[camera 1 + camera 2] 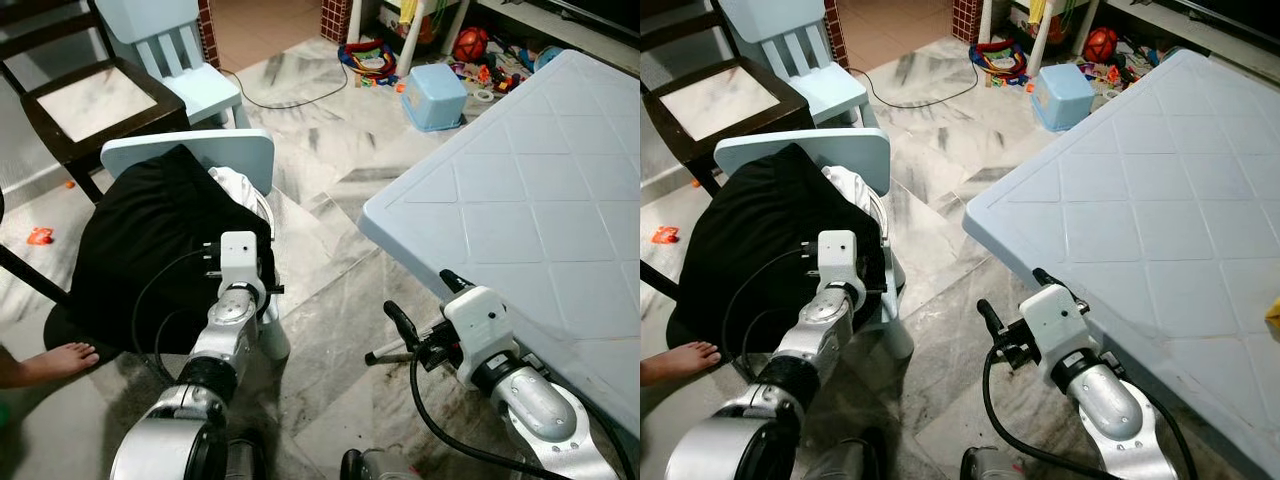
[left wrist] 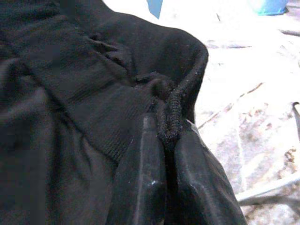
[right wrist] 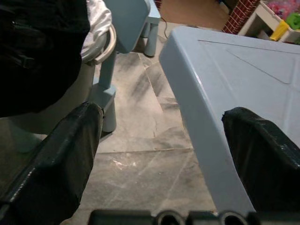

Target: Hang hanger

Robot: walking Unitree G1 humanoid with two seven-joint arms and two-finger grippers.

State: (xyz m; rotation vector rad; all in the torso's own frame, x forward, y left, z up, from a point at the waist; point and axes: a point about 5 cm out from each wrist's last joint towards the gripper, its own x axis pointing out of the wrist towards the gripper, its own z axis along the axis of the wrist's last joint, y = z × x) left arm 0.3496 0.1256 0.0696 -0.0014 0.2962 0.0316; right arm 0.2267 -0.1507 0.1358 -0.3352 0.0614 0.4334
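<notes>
Presently: black knitted garment (image 1: 150,250), soft, limp and light, draped over small pale-blue plastic chair (image 1: 195,150). Left gripper (image 2: 164,140) fingers pinch its corded hem; better hold nearer the collar. Right gripper (image 3: 164,154) fingers spread, empty, beside pale-blue quilted-pattern table (image 1: 520,200).

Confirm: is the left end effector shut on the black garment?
Shut: left end effector pinches the black garment seam between its fingers.
</notes>
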